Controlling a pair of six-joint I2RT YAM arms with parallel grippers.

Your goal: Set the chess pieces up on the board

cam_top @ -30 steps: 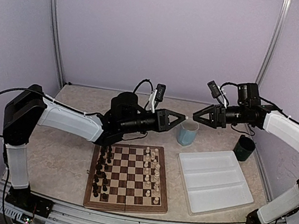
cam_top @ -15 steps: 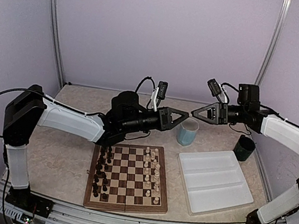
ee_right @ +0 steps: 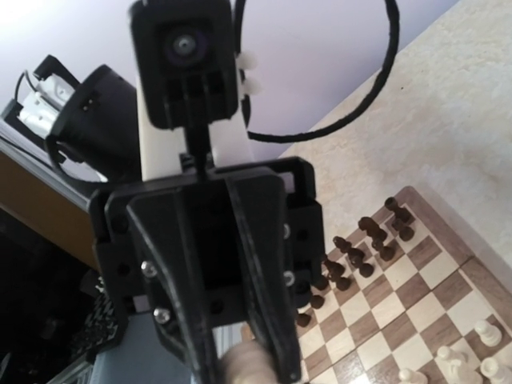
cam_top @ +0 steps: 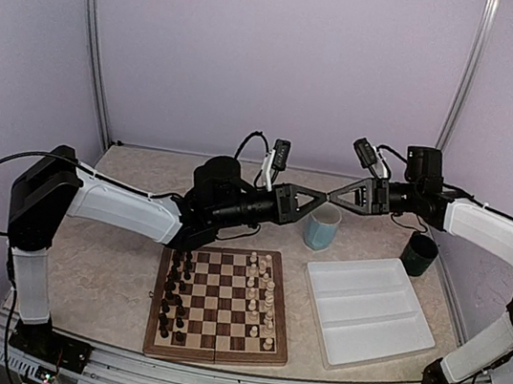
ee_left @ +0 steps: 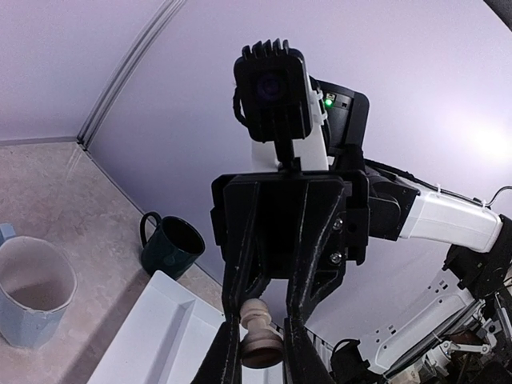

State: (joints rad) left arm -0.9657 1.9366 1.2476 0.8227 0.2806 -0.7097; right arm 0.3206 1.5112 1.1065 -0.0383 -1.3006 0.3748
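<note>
Below the fingertips and nearer the arm bases, the board [cam_top: 214, 348] is laid flat. White chess pieces [cam_top: 260, 294] are lined along its side closer to the meeting tips, and dark pieces [cam_top: 173, 296] along the other. A white tray [cam_top: 369, 310] is set beneath the right gripper [cam_top: 334, 198]. Higher up, this gripper is met tip to tip by the left gripper [cam_top: 319, 199]. One white piece [ee_left: 260, 340] is clamped between the left fingers [ee_right: 268, 304]. It is flanked by the right fingers [ee_left: 240, 256], though their grip cannot be told. Just under the tips a blue cup [cam_top: 321, 229] is seen.
</note>
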